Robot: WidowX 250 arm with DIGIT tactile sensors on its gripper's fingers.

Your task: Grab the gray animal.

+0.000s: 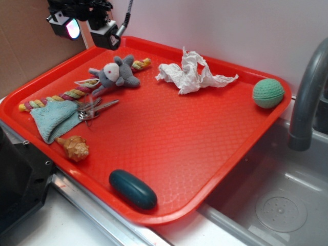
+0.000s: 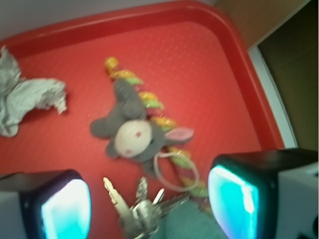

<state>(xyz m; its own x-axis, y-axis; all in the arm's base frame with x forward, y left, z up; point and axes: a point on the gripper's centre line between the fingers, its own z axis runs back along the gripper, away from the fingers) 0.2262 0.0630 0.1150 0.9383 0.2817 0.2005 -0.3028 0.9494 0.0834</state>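
- The wide red plastic tray [image 1: 169, 148] with raised rim holds everything; the small gray plush animal [image 1: 115, 74] lies near its back left corner, well apart from the crumpled white paper [image 1: 192, 74] and the green textured ball [image 1: 267, 93].
- The robot's hand [image 2: 149, 201] hangs above that corner, released: in the wrist view its two black pads with glowing cyan faces [image 2: 65, 206] stand wide apart with nothing between them, and the toy sits ahead of the gap, not yet inside it.
- To do this step well, I judge the hand should move forward until the toy's body is centred between the pads, then come straight down and close across the plump middle, not on an ear or limb.
- The multicoloured braided rope [image 1: 72, 94] runs under or right against the toy, so a low, wide close could pinch rope as well.
- The light-blue folded cloth [image 1: 54, 118] lies just beside the rope's near end, out of the way.
- The bunch of metal keys [image 2: 142, 209] lies directly below the hand; a descent from the present spot would meet those instead.
- The toy itself: soft gray body, rounded ears with one pinkish inside, pale snout with small reddish marks, lying face up.
- A thin pale loop [image 2: 177, 174] trails from it toward the keys; whether it joins them I cannot tell.
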